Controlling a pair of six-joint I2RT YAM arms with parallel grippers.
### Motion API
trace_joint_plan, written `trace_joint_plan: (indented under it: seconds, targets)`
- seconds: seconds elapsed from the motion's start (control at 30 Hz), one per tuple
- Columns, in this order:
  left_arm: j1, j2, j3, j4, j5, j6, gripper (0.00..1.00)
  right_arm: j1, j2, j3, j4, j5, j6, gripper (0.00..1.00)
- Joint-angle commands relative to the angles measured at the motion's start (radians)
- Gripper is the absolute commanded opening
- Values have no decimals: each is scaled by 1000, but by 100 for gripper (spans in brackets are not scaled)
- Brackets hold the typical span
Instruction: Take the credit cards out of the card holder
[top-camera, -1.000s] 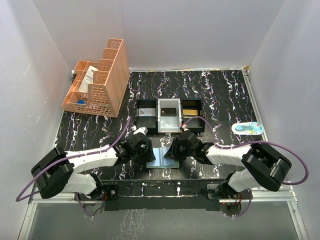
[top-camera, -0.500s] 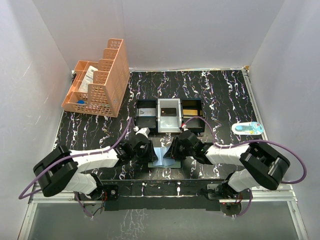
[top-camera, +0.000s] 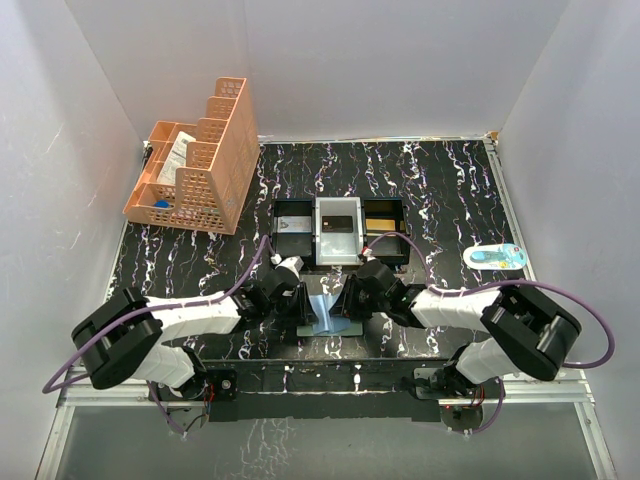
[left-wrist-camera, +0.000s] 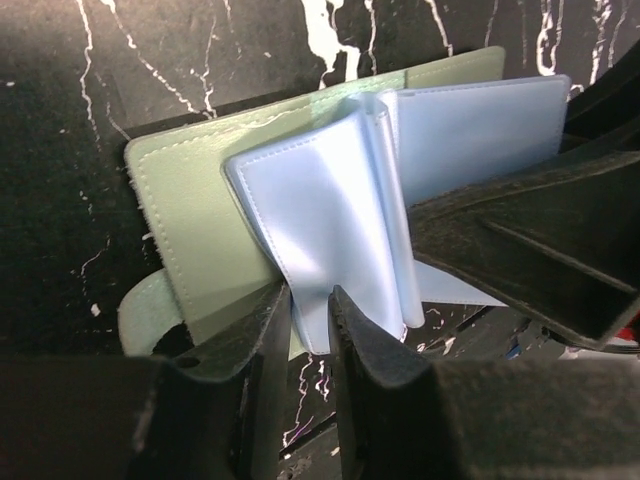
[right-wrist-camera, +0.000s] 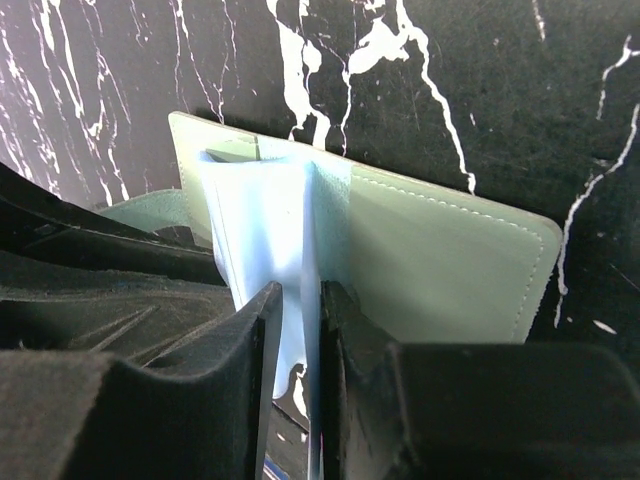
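Left jaws, right jaws each pinch blue inner flap of card holder (left-wrist-camera: 190, 220); black white-veined table (top-camera: 440, 190), white walls (top-camera: 400, 60).

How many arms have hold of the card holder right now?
2. The jaws of the left arm pinch a pale blue inner leaf of the card holder; those of the right arm pinch a blue leaf from the opposite side.

White arm links (top-camera: 190, 316), black joints (top-camera: 520, 326), purple cables (top-camera: 611, 345) (loosely looped), black jaws
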Motion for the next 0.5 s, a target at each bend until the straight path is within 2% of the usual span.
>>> trace_joint_plan:
  seconds: [0.0, 0.1, 0.23, 0.37, 0.47]
  targets:
    - [-6, -33, 39, -140, -62, -5, 20, 4, -66, 79, -146, 37, -66, 22]
    - [-8, -81, 35, -238, -126, -2, 21, 3, -125, 115, -261, 107, -70, 32]
    - [-8, -152, 31, -292, -145, 24, 25, 3, -222, 130, -413, 257, -64, 45]
    - [-7, -208, 36, -336, -167, 34, 26, 3, -305, 152, -535, 372, -55, 47]
    - [-8, -244, 52, -367, -181, 40, 28, 3, -360, 152, -497, 351, -57, 46]
